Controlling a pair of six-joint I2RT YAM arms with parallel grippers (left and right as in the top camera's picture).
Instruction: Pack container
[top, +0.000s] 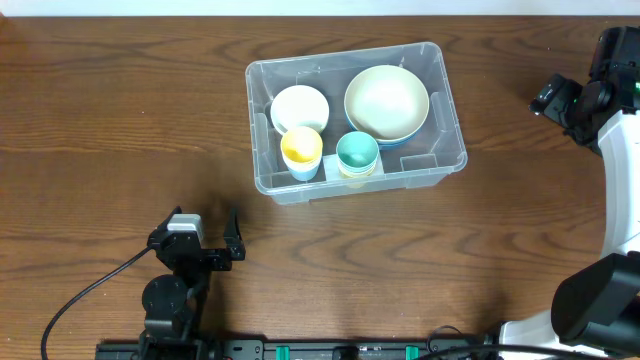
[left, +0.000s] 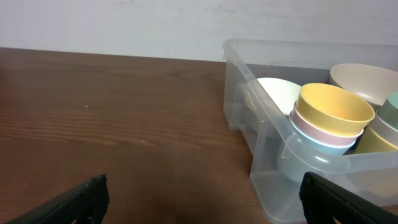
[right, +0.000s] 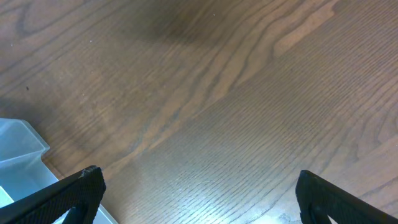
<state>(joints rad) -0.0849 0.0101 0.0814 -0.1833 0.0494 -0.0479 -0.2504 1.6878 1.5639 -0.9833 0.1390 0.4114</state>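
The large clear plastic rectangular container (top: 340, 55) has the left gripper (left: 205, 190) at its eight o'clock, jaws wide and empty. The right gripper (right: 199, 186), at three o'clock, also stands wide, holding nothing.

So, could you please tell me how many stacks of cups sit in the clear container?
2. The yellow-topped stack stands by the near wall of the container, left of middle; the teal-topped stack stands just to its right. Cups nested lower in each may be hidden.

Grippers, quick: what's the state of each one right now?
left gripper: open, holding nothing.
right gripper: open, holding nothing.
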